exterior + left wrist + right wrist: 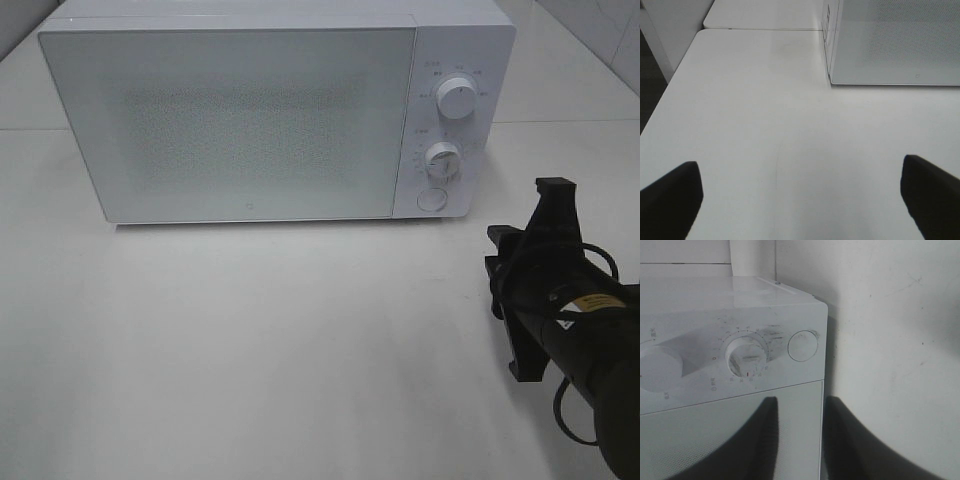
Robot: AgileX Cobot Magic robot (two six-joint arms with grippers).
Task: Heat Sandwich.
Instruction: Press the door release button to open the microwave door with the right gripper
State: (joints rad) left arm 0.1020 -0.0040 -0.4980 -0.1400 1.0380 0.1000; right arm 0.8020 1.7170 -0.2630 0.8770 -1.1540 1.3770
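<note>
White table (pixel 250 350) bears a closed white microwave (pixel 250 120).

You cannot see behind the microwave door (pixel 230 125). Markings round the dial (pixel 457 100) too small to read; right arm (pixel 585 340) cropped.

Matte black arm (pixel 600 375) with yellow label (pixel 590 300) and looped black cable (pixel 562 412); dark, rounded pincer fingers (pixel 675 200).

Light: bright, even, diffuse, from overhead. White matte tabletop (pixel 250 360): palest towards its front edge. Shadows: a soft thin band under the white box-shaped microwave oven (pixel 250 120), and a darker one beside it in the right wrist view. Glare: faint sheen on the oven top. Focus: black fingers (pixel 670 205) of the left gripper (pixel 799 165) and of the right gripper (pixel 801 401) are blurred; the right wrist view is grainy.
</note>
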